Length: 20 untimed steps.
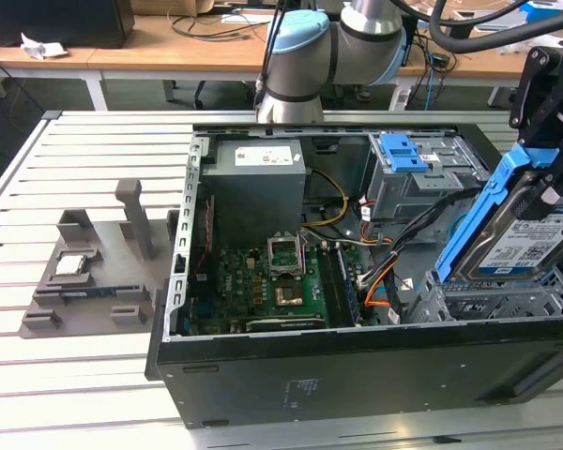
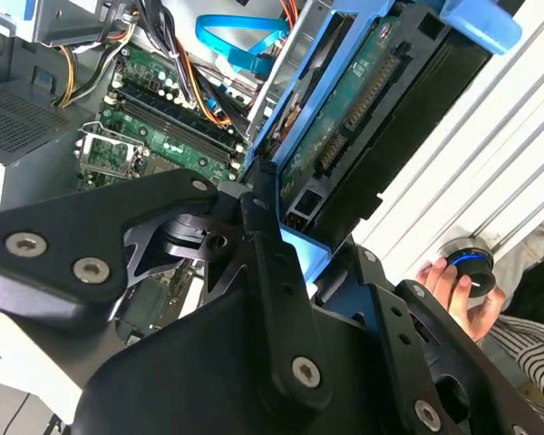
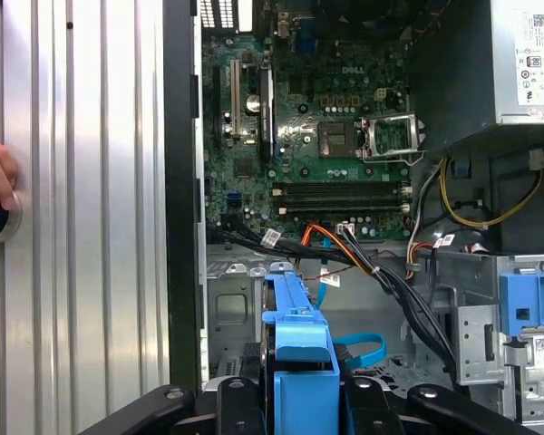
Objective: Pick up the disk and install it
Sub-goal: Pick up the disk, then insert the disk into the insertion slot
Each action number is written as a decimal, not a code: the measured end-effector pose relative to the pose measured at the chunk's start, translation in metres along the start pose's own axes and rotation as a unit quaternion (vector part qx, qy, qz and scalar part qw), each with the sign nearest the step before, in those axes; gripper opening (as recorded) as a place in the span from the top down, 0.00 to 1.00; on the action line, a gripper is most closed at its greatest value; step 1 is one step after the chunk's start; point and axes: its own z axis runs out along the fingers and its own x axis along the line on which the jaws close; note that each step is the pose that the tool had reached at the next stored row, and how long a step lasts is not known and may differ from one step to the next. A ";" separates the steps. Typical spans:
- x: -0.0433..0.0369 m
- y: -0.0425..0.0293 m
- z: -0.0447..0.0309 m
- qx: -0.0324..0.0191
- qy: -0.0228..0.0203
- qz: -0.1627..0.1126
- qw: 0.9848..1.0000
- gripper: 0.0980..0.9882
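Note:
The disk (image 1: 530, 239) is a silver drive with a blue-and-white label in a blue plastic bracket (image 1: 493, 202). It hangs tilted on edge at the exterior view's right, its lower end just above the grey drive bay (image 1: 493, 302) of the open computer case. My gripper (image 1: 547, 173) is shut on its upper part. In the second wrist view the disk's green circuit-board side (image 2: 354, 100) faces the camera, with the gripper (image 2: 304, 249) clamped on the bracket. In the first wrist view the bracket's blue edge (image 3: 299, 349) stands between the fingers (image 3: 231, 394), over the bay floor.
The black case (image 1: 357, 375) lies open, showing a motherboard (image 1: 263, 281), a power supply (image 1: 258, 183), cables (image 1: 385, 281) and a blue piece on a grey cage (image 1: 402, 150). A grey fixture (image 1: 84, 281) holds a small chip (image 1: 70, 265). A hand (image 2: 444, 281) rests on a round button (image 2: 467, 258).

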 end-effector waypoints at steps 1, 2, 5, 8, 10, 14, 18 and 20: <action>0.0000 0.0000 0.0000 0.000 0.000 0.000 1.000 0.70; 0.0000 0.0000 0.0000 0.000 0.000 0.000 1.000 0.70; 0.0000 -0.0001 0.0000 0.000 0.000 0.000 1.000 0.70; 0.0000 -0.0002 0.0000 0.000 0.000 0.000 1.000 0.70; 0.0000 -0.0002 0.0000 0.000 0.000 0.000 1.000 0.70; 0.0001 -0.0006 0.0038 0.000 0.002 0.000 1.000 0.70; -0.0018 -0.0026 0.0049 0.000 0.003 -0.010 1.000 0.70; -0.0031 -0.0035 0.0067 -0.001 0.003 -0.016 1.000 0.70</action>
